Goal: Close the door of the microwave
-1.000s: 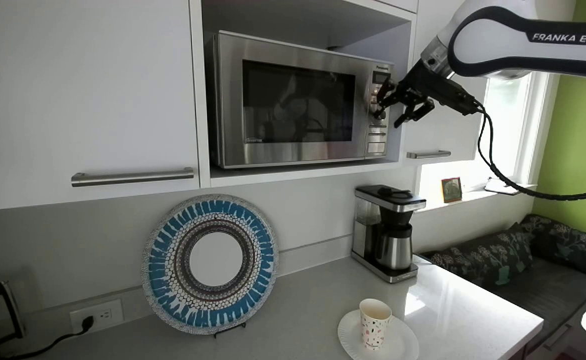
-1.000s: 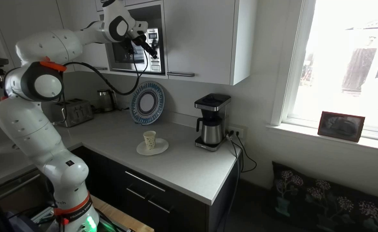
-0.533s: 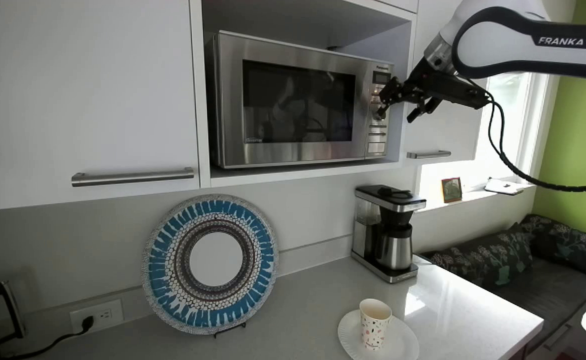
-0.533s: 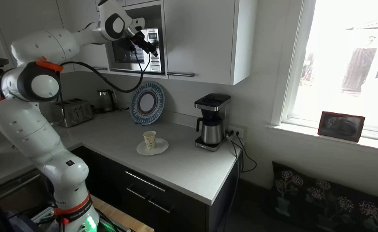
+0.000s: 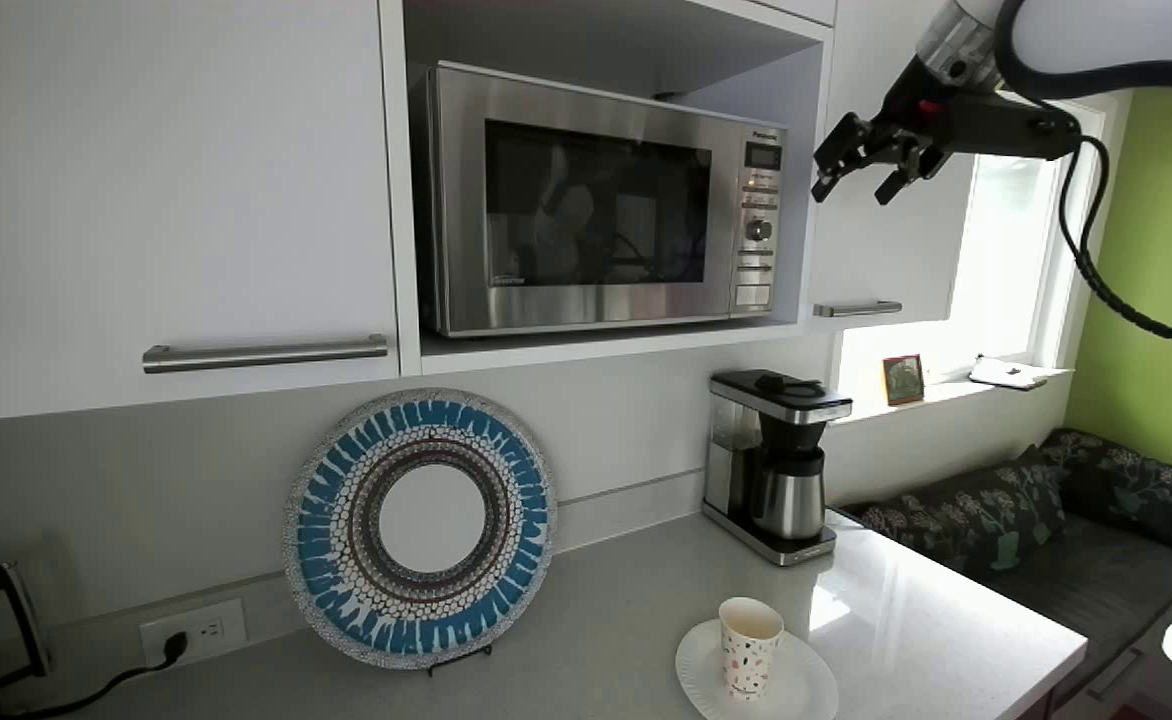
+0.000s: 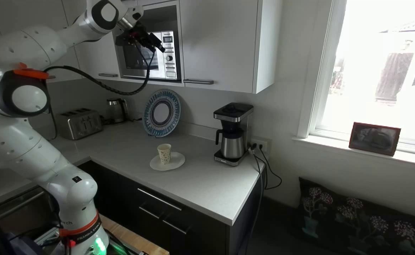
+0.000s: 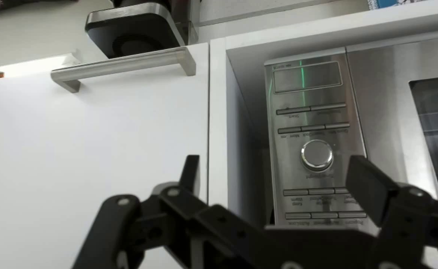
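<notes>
The stainless-steel microwave (image 5: 757, 270) sits in a white cabinet niche. Its door (image 5: 596, 205), with a dark glass window, lies flush with the button panel. The microwave also shows in an exterior view (image 6: 169, 65), where the arm partly covers the door (image 6: 136, 56). My gripper (image 5: 852, 192) hangs in the air to the right of the button panel, apart from it, and it also shows in an exterior view (image 6: 160, 49). In the wrist view my gripper (image 7: 275, 168) has its fingers wide apart with nothing between them; the panel and the door's edge (image 7: 387, 101) lie beyond.
A white cabinet door with a bar handle (image 5: 858, 309) adjoins the niche. Below, a coffee maker (image 5: 781, 465), a decorative round plate (image 5: 416, 530) and a paper cup (image 5: 749, 650) on a white plate stand on the counter (image 6: 200, 187).
My gripper has drawn back from the button panel, moving up and away, so the panel's knob shows again. The arm has retreated with it. The microwave door has not moved.
</notes>
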Controlling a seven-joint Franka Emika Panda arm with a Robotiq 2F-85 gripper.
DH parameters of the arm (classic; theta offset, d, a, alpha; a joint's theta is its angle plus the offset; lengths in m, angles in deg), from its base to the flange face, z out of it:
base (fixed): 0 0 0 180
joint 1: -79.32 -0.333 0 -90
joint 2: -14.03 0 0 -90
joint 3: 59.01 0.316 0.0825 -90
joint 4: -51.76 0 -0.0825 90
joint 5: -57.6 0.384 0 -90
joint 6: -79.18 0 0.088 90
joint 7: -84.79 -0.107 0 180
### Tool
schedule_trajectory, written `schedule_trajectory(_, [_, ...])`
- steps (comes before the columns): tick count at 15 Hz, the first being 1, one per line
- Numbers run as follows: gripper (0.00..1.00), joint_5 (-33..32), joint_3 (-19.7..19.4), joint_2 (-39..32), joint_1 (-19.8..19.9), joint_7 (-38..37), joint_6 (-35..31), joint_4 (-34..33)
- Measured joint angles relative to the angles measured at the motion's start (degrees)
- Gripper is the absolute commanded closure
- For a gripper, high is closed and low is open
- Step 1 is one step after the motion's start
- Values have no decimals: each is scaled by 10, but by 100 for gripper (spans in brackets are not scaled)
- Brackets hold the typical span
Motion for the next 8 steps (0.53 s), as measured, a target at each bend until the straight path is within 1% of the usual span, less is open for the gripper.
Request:
schedule_trajectory(4, [0, -20, 7, 33, 2, 15, 21, 13])
schedule_trajectory(8, [0, -29, 11, 55, 2, 24, 24, 32])
